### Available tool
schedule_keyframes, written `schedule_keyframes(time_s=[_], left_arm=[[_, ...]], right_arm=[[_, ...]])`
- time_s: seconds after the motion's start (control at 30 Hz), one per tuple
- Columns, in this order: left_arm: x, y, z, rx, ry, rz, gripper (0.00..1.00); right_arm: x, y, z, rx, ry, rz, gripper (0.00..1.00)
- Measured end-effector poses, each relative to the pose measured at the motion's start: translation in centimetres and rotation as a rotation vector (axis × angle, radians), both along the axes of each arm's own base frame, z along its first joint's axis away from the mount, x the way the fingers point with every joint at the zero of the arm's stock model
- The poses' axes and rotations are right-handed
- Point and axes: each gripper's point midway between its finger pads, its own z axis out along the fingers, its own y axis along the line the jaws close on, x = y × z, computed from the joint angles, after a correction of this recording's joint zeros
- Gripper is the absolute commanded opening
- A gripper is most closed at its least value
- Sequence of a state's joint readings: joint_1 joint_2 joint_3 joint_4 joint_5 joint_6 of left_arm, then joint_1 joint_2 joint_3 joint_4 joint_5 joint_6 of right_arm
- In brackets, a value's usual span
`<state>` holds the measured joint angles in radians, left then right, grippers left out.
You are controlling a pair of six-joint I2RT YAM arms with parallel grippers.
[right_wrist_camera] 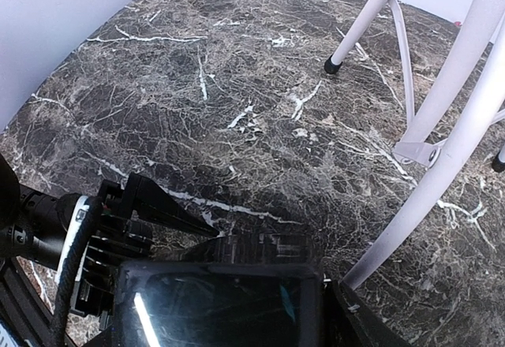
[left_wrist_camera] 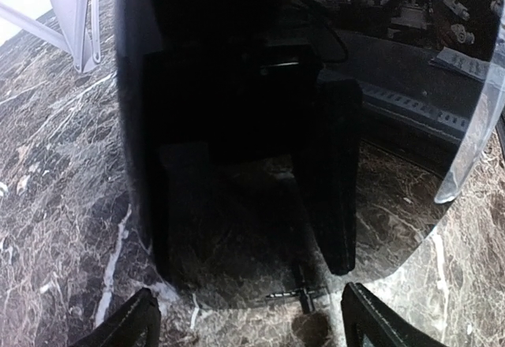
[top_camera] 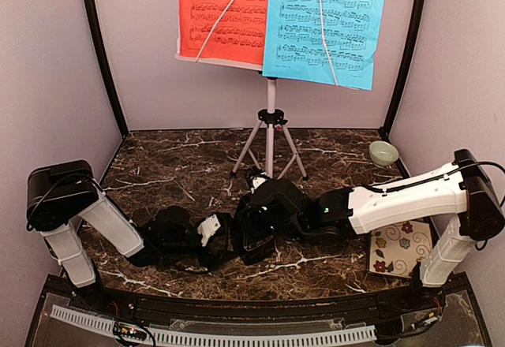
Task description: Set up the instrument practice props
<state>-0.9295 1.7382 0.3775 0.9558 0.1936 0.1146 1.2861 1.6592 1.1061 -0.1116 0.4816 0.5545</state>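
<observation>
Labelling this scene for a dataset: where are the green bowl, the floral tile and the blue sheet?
green bowl [top_camera: 383,151]: top view, inside wall.
floral tile [top_camera: 402,248]: top view, bare patterned face.
blue sheet [top_camera: 351,24]: top view, printed face.

Light falls bright and even on the pages [top_camera: 223,16]; the table [top_camera: 181,166] is dim. My left wrist view is nearly black, the metronome [left_wrist_camera: 237,126] close and soft, reflections at two o'clock. My right view is sharp, with a glare streak at seven o'clock.

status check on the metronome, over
Left gripper open, facing the metronome. Right gripper clamped on it, mid-table. Red page and cyan page up on music stand; stand legs close behind.
</observation>
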Motion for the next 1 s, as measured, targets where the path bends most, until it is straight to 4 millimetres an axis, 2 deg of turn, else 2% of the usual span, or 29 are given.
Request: schedule_keyframes(time_s=[0.2, 0.33, 0.8, 0.87, 0.93, 1.0], left_arm=[[0.1, -0.2, -0.2, 0.011, -0.009, -0.008, 0.71], [0.1, -0.1, -0.4, 0.020, -0.013, -0.011, 0.62], [0.2, 0.3, -0.8, 0.048, -0.030, -0.008, 0.49], [0.2, 0.4, -0.9, 0.051, -0.029, -0.007, 0.55], [0.1, 0.5, -1.0, 0.054, -0.030, -0.008, 0.67], [0.0, 0.6, -1.1, 0.056, -0.031, -0.009, 0.73]], right_arm=[[0.0, 0.0, 0.0, 0.007, 0.003, 0.005, 0.52], [-0.1, 0.0, 0.0, 0.011, 0.003, 0.008, 0.53], [0.0, -0.1, 0.1, 0.021, 0.002, 0.009, 0.54], [-0.1, 0.0, 0.1, 0.021, 0.004, 0.012, 0.59], [-0.1, 0.0, 0.1, 0.024, 0.005, 0.014, 0.75], [-0.3, 0.2, 0.0, 0.034, 0.019, 0.024, 0.88]])
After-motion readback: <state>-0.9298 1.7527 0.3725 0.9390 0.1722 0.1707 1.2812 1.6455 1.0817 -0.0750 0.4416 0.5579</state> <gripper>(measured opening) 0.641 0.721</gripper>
